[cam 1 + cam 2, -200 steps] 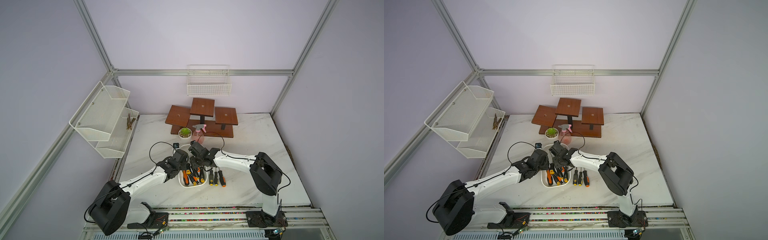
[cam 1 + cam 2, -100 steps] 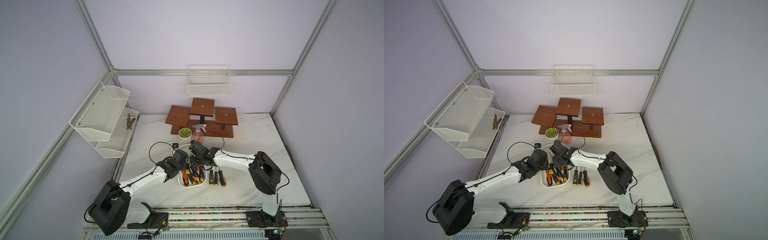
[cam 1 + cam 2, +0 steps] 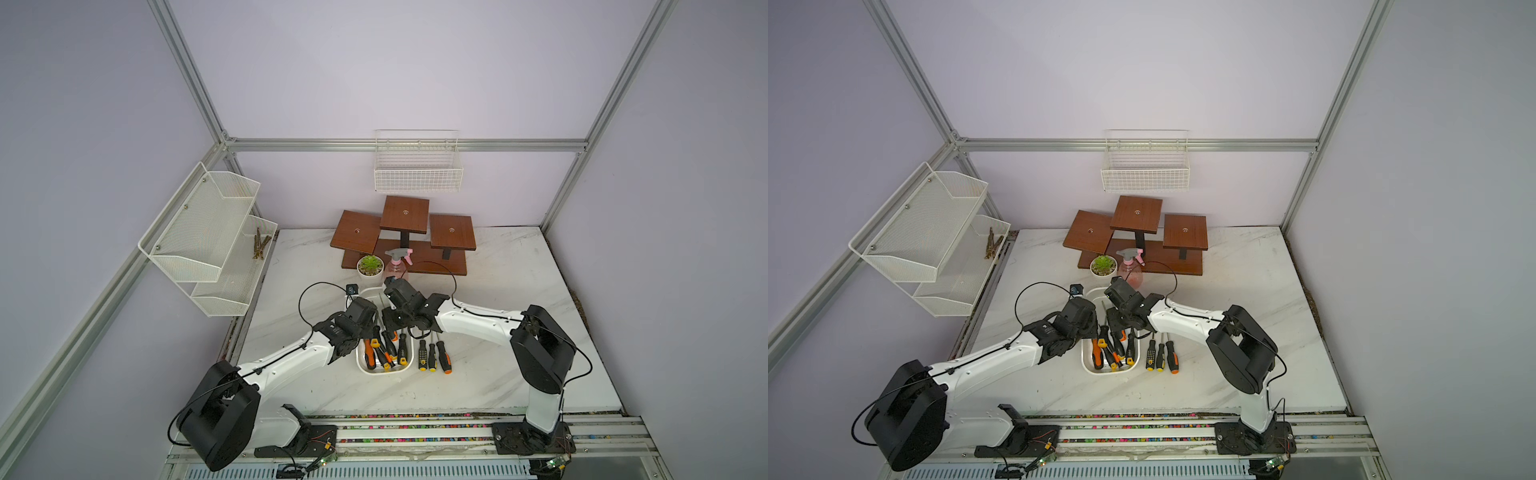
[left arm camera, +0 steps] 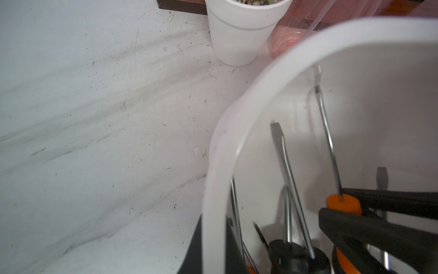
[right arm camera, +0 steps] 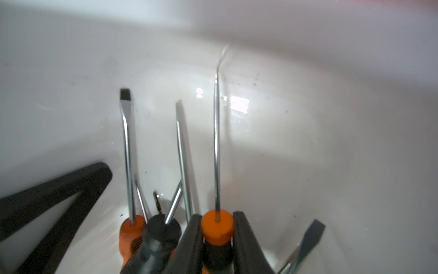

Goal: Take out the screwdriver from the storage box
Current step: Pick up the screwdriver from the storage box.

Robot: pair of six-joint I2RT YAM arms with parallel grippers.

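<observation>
Marble tabletop [image 3: 498,257], walled cell. Obstructions: other screwdrivers [image 5: 128,166] crowd right beside R pincer [image 5: 216,215]; plant pot [image 3: 370,270], spray bottle [image 3: 397,268] just beyond it. Storage box [image 3: 384,371] holds several drivers; three loose drivers [image 3: 432,357] lie on table outside, near R pincer. R pincer clamped on screwdriver [image 5: 216,142] collar, inside box. L pincer [image 4: 214,237] clamped on box rim. Vs earlier frame: box, loose drivers unmoved.

The storage box [image 3: 384,372] sits front and centre on the table [image 3: 519,266], every screwdriver [image 3: 369,353] inside lying handle to the front. Just right of it, three loose screwdrivers [image 3: 432,359] lie side by side. Behind the box: plant pot [image 3: 370,272], spray bottle [image 3: 397,268] to its right, then the tiered stand [image 3: 405,214].
</observation>
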